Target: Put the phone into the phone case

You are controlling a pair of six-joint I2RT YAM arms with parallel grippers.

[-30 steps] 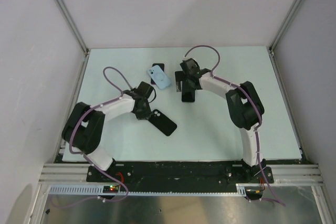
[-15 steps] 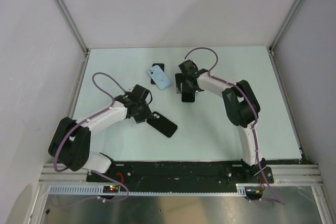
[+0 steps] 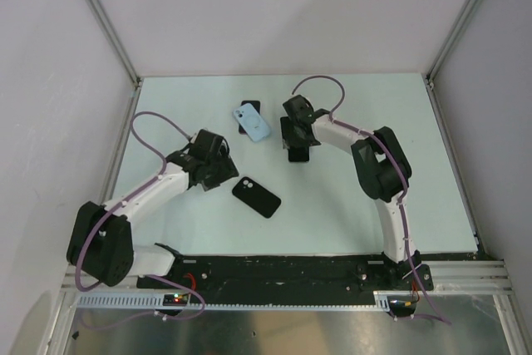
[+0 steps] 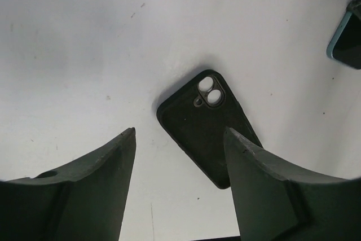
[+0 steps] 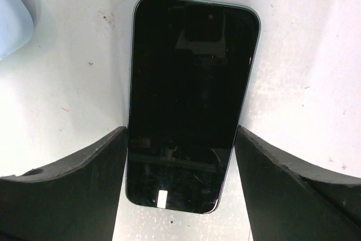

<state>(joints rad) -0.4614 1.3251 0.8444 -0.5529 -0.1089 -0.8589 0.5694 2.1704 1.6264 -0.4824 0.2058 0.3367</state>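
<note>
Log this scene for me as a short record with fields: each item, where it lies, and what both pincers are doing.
phone: flat on the table, screen up, between the right pincer's fingers
black phone case: flat on the table, camera cutout showing, empty
light blue case: toward the rear, overlapping a dark flat item
left pincer: open, above the black phone case, holding nothing
right pincer: closed on the phone's sides, gripping it
task state: phone not yet in the case
</note>
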